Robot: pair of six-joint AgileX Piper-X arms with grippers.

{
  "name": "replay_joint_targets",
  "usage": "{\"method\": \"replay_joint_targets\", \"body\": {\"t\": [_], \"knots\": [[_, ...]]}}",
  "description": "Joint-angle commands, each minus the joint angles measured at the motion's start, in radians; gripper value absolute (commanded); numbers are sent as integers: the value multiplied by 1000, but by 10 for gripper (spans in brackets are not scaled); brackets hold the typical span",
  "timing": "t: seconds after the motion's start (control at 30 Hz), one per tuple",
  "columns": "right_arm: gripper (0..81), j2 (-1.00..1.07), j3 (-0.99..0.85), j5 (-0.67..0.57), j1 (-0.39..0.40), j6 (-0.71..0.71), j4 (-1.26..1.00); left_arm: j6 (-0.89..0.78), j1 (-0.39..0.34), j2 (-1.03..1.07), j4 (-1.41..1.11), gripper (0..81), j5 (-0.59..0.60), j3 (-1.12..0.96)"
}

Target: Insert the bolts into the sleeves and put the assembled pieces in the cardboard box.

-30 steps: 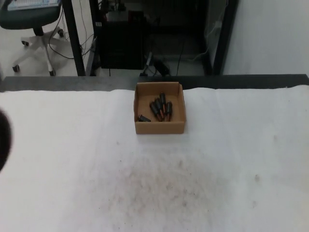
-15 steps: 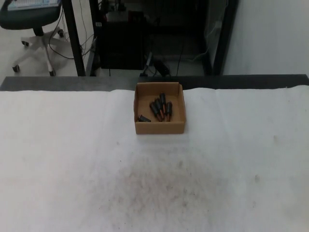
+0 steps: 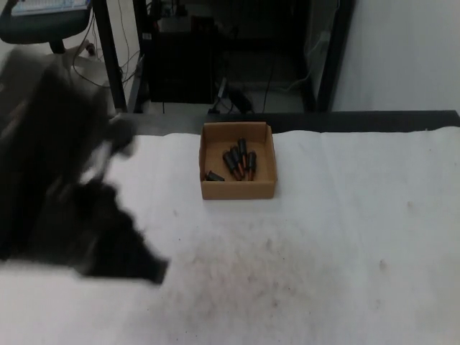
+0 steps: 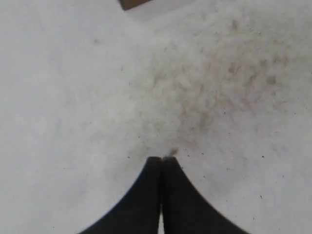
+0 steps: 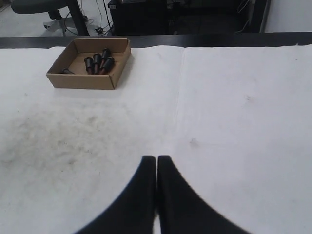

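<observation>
Though blurred, left arm (image 3: 68,187) near cardboard box (image 3: 238,189).

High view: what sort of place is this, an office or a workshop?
Probably a lab or workshop. A bench under white cloth holds a cardboard box of dark parts; behind it stand an office chair and a dark rack.
</observation>
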Motion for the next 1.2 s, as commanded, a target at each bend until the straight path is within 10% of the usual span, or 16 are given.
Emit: {"method": "replay_joint_targets", "body": {"t": [0.0,0.4,1.17], "knots": [[8,-5,22,-8,-4,2,-68,-67,30,-259,-104,3,-68,179],[8,-1,290,-111,-4,270,-445,-59,51,-902,-188,3,-193,499],[8,1,464,-116,-4,421,-464,-146,51,-959,-341,3,-193,800]]}}
